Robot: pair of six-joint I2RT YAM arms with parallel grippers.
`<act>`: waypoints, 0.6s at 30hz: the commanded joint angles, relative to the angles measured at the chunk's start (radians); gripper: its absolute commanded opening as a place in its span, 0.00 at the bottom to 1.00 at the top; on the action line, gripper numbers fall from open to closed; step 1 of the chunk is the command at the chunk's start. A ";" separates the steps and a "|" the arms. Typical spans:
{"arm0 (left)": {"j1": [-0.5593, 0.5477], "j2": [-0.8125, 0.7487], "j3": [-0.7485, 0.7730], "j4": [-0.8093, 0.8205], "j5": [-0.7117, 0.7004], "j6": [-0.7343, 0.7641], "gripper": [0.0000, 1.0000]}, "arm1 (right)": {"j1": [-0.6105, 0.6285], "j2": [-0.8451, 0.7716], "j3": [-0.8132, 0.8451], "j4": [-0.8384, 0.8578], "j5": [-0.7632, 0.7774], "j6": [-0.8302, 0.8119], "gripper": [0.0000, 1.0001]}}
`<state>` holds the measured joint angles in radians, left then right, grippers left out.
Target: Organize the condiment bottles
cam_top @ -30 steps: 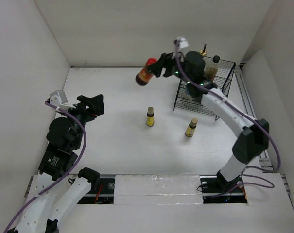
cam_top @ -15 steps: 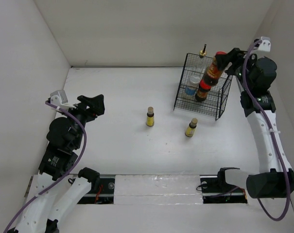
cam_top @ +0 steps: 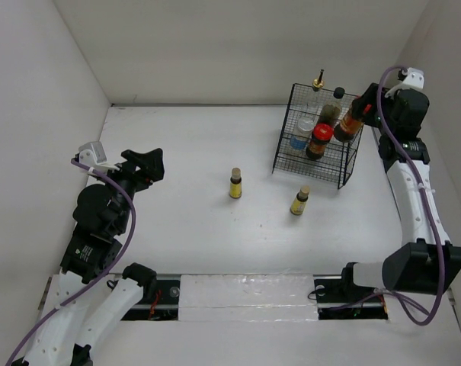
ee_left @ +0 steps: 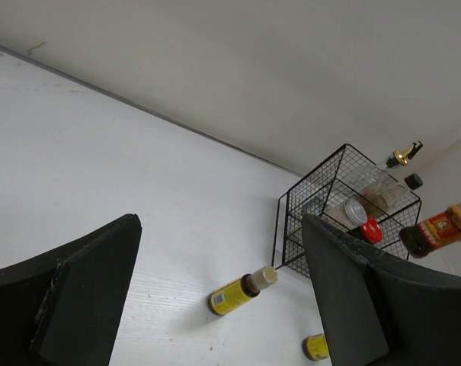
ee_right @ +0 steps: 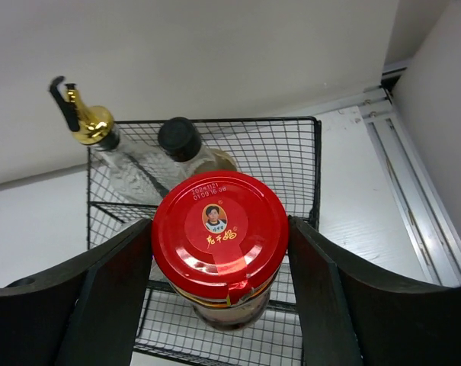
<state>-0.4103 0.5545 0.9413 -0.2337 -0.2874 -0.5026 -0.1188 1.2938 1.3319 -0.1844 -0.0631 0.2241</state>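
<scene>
holding one red-lidded jar [ee_right: 220, 229] above the wire basket's [cam_top: 344, 164] far right corner, the right gripper [cam_top: 365, 109] clamps it; four more containers [cam_top: 319, 137] [cam_top: 300, 138] [cam_top: 317, 88] [cam_top: 333, 108] sit inside; two tiny yellow-labelled bottles [cam_top: 235, 183] [cam_top: 299, 200] stand on the worktop [cam_top: 184, 152]; the left gripper [cam_top: 152, 164] gapes open.

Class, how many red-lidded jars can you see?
2. One jar stands in the basket; the held jar hangs in the right gripper over the basket's right side. No others show.

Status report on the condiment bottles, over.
Left fingers open, idle. Right fingers shut on red-lidded jar, above wire basket's right side. Two yellow-labelled bottles on table. No visible obstruction.
</scene>
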 commanded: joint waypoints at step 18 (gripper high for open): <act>0.004 0.025 0.002 0.040 0.011 0.004 0.82 | -0.002 0.070 -0.040 0.345 0.184 -0.037 0.52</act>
<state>-0.4103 0.5743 0.9413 -0.2295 -0.2871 -0.5026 -0.1295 1.4021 1.2995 -0.0929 0.0704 0.1898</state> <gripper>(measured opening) 0.822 0.720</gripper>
